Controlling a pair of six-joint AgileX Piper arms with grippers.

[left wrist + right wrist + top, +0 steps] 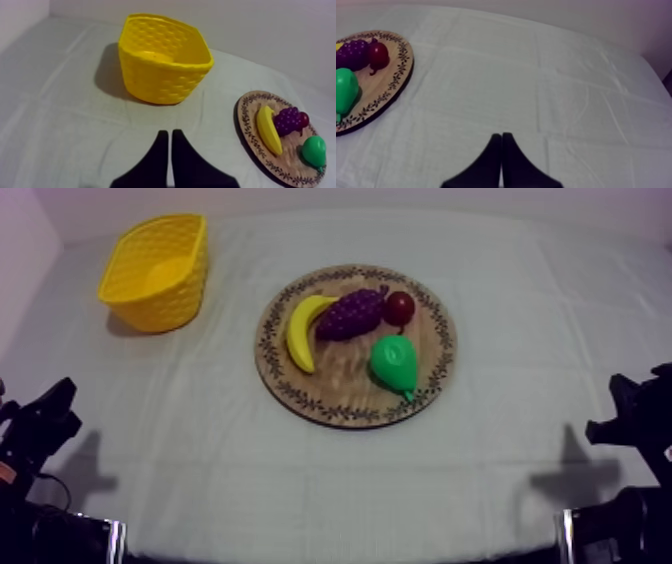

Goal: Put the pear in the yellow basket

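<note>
The left arm (38, 431) sits low in the lower left corner of the top view. The right arm (632, 420) sits low in the lower right corner. Both are well apart from the fruit.

In the left wrist view, the left gripper (167, 133) has its two black fingers pressed together into a thin point. It holds nothing. It hangs over the bare cloth (330, 488), and the basket stands farther off behind it.

In the right wrist view, the right gripper (501, 135) looks the same. Its fingers are together in a thin point and hold nothing. It is over bare cloth too, and the board lies farther off.

The round board (335, 388) lies in the middle of the top view, a little above the centre. The green pear (393, 363) lies on it, on the lower right part, the side nearest the arms. Its thin end points to the lower right rim.

The banana (302, 331) lies on the left part of the board. The purple grapes (351, 314) lie just beside it, farther back. The small red fruit (400, 307) sits right of the grapes, just above the pear.

The yellow basket (170, 298) stands in the upper left of the top view, well apart from the board. Its open top faces up.
</note>
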